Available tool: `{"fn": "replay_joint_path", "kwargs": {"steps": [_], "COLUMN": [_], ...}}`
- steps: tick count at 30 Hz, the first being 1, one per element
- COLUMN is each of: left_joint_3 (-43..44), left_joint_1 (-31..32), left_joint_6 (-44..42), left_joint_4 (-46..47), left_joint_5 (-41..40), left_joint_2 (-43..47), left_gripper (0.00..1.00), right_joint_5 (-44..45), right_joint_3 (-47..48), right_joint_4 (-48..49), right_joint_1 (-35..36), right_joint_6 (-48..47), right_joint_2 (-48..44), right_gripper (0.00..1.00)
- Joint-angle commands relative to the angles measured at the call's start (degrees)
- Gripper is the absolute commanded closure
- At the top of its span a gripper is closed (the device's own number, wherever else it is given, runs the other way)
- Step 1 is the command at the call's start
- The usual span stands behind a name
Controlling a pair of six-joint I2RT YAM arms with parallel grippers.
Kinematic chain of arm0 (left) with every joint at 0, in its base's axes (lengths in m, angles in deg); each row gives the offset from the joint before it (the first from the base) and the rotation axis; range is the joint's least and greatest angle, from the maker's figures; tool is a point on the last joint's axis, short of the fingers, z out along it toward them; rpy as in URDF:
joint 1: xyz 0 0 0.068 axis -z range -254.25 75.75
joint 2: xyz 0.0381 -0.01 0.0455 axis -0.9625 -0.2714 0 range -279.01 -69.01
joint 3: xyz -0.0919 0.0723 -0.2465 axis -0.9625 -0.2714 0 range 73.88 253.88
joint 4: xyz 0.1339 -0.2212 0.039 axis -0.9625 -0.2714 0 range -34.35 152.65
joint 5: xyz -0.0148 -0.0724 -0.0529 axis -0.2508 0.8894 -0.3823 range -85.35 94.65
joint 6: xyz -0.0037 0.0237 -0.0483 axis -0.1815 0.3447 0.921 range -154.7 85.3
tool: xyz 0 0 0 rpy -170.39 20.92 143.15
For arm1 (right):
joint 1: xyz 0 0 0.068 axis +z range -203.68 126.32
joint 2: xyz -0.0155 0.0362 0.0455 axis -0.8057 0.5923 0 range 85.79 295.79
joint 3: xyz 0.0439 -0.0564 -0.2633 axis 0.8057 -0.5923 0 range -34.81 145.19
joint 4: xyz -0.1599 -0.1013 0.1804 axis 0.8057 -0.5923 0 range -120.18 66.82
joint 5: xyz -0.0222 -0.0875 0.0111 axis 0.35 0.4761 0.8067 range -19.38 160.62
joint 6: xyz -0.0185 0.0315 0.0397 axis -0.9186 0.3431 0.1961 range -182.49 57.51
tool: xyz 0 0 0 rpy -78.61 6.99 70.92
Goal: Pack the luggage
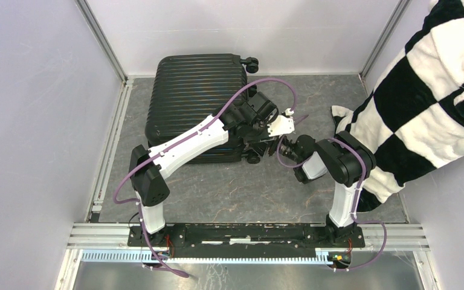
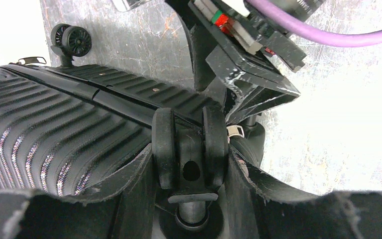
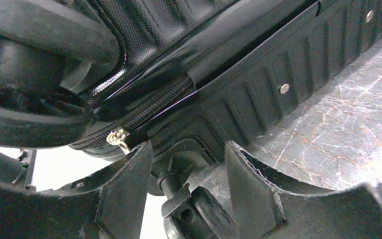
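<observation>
Grey marbled tabletop (image 1: 235,193) runs under everything. A black ribbed suitcase (image 1: 193,90) lies flat on it, toward the far left and close to the back wall, with its wheels on the right-hand side. The shell looks closed, with the zip seam running along the edge.

A black-and-white checked blanket (image 1: 435,84) spills in from the upper right, and its lower edge reaches the tabletop just behind the right arm (image 1: 344,163).

The left arm (image 1: 187,142) stretches across the near edge of the suitcase. The right arm bends in from the other side, so both meet at the near right corner of the case.

The left end effector (image 2: 190,164) is about half open with a double caster wheel (image 2: 214,142) sitting between its fingers (image 2: 134,184) — close to both, though I cannot tell whether they press on it. The right end effector (image 3: 188,149) is spread and holds nothing, pointed at the ribbed rim of the case. Another wheel and its stem (image 3: 176,196) show low in the gap between its fingers.

A small metal zip pull (image 3: 117,138) hangs just above the tip of one finger — near it, apparently not touching.
</observation>
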Motion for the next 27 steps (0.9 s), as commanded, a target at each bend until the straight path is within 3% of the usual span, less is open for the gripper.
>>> {"fn": "replay_joint_path", "kwargs": {"steps": [1,7,19,27], "left_joint_3": [3.9,3.9,3.3,2.9], "left_joint_1": [-0.6,-0.6,-0.6,-0.6], "left_joint_6": [1.6,1.0,0.0,-0.1], "left_joint_4": [7.0,7.0,6.9,7.0], "left_joint_5": [-1.7,-2.0,-2.0,-2.0], "left_joint_2": [5.7,5.6,7.0,7.1], "left_gripper": [0.98,0.98,0.98,0.98], "right_joint_5": [-7.5,-13.8,-3.6,-13.5], "right_joint_3": [4.1,5.9,-7.9,-0.9], "right_joint_4": [26.6,26.6,26.5,26.5], "right_joint_1": [-0.1,-0.1,-3.7,-3.6], "right_joint_6": [3.5,6.9,0.0,0.4], "right_joint_2": [1.4,2.5,-3.1,-3.7], "right_gripper": [0.39,0.4,0.39,0.38]}}
